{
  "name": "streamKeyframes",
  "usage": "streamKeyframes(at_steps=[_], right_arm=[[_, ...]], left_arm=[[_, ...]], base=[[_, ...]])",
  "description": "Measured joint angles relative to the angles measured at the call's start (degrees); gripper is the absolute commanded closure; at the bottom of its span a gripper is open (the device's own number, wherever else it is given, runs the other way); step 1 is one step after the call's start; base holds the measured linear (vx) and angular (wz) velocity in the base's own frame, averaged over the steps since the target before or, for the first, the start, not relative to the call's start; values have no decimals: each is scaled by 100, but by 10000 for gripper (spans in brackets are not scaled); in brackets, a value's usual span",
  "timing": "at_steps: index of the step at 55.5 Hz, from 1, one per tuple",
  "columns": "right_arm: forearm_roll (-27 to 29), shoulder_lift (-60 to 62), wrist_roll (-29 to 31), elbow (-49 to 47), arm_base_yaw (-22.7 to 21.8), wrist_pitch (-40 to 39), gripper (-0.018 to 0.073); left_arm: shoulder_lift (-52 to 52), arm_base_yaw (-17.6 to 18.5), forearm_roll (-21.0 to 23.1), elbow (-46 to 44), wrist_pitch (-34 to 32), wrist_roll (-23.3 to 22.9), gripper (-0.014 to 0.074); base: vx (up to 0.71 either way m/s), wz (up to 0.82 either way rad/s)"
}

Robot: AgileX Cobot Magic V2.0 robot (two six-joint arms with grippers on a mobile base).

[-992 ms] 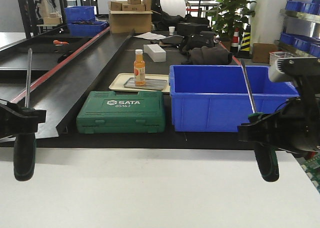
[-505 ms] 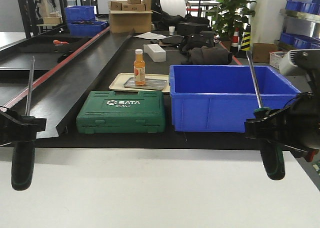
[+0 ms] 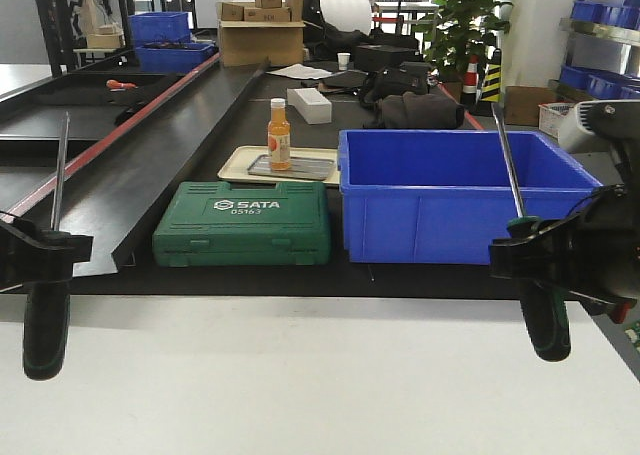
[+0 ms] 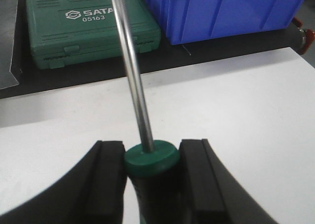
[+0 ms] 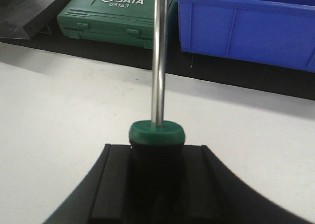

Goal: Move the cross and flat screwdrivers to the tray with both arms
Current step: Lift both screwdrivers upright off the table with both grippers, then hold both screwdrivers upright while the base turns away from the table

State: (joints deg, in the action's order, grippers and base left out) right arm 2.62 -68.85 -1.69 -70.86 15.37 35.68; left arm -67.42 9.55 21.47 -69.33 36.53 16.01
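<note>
The front camera gives me both tools at once. My left gripper (image 3: 40, 252) is clamped on the left screwdriver (image 3: 46, 325) near the top of its handle, and my right gripper (image 3: 540, 257) grips the right screwdriver (image 3: 545, 320) the same way. They are well apart, at opposite edges over the white table (image 3: 300, 375). I cannot tell whether the handle ends touch it. The wrist views add the grip itself: black jaws pressed on both sides of each handle, just under its green collar. Both long axes stand near upright, handle down and shaft up, with the tops leaning slightly inward. Behind the table sit a green SATA tool case (image 3: 242, 223), a blue bin (image 3: 450, 200) and a beige tray (image 3: 240, 160) carrying an orange bottle (image 3: 279, 133). Cardboard boxes (image 3: 260, 40) and a potted plant (image 3: 465, 20) stand beyond.
</note>
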Motion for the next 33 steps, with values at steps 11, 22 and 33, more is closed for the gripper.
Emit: streamKeyframes(at_steps=[11,22,33], right_arm=[[0,0,0,0,0,0,567],[0,0,0,0,0,6,567],[0,0,0,0,0,6,567]], left_arm=[[0,0,0,0,0,0,595],[0,0,0,6,0,0,596],[0,0,-5,6,-19,0,596]], base=[[-1,1],[-5,1],[-11,-6]])
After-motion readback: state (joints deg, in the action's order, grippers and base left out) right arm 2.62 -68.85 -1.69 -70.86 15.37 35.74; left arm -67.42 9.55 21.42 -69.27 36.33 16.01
